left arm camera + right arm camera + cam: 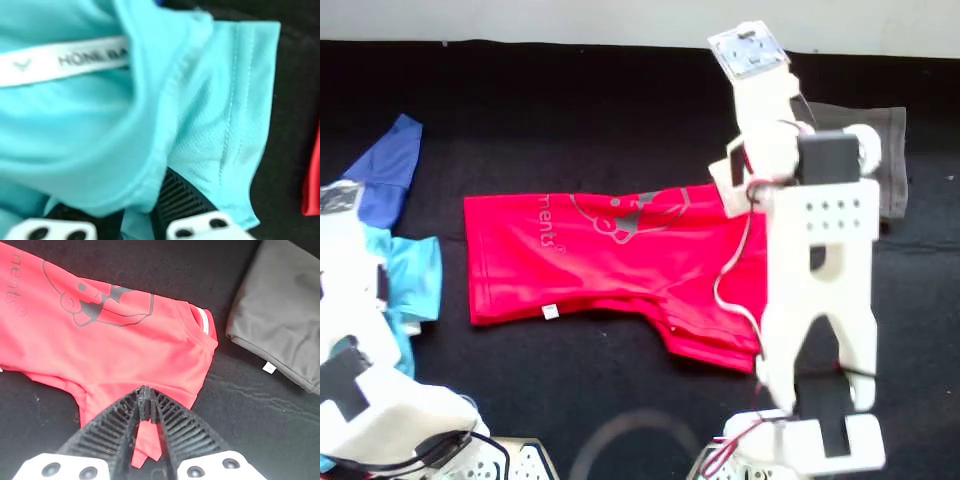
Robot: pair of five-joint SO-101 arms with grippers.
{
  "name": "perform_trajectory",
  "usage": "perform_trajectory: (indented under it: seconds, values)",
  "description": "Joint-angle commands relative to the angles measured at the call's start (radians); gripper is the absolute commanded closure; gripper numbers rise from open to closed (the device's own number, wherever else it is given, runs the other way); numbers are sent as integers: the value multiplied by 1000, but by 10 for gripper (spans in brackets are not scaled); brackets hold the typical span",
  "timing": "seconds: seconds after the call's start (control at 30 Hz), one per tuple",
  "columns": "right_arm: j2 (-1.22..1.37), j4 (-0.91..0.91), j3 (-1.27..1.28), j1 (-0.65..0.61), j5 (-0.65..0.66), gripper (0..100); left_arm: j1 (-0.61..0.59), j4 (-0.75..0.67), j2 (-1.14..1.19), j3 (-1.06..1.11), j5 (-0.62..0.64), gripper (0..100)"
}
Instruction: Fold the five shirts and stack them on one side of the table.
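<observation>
Jaws on right gripper [146, 407] closed and empty, poised over red shirt [100, 340] lying half-folded mid table [620, 110], probably lining up a sleeve fold. At the left side, left gripper [137, 220] pinches bunched turquoise shirt [100, 125]. Folded grey shirt [285, 315] starts the stack.

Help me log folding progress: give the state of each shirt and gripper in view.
red shirt, laid out flat mid-table, one sleeve sticking out.
grey shirt, folded, lying apart from the red shirt.
light blue shirt, bunched up, unfolded.
dark blue shirt, crumpled, unfolded.
right gripper, shut, over the red shirt.
left gripper, draped in the light blue shirt; shut.
</observation>
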Motion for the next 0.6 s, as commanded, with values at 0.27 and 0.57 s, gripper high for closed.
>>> perform_trajectory:
  seconds: [0.27, 0.57]
  values:
    - [-380, -137, 596, -8, -3, 992, -237, 304, 248, -601, -12, 992]
    - [-476, -648, 1208, -8, 3, 992, -42, 747, 202, -840, 133, 992]
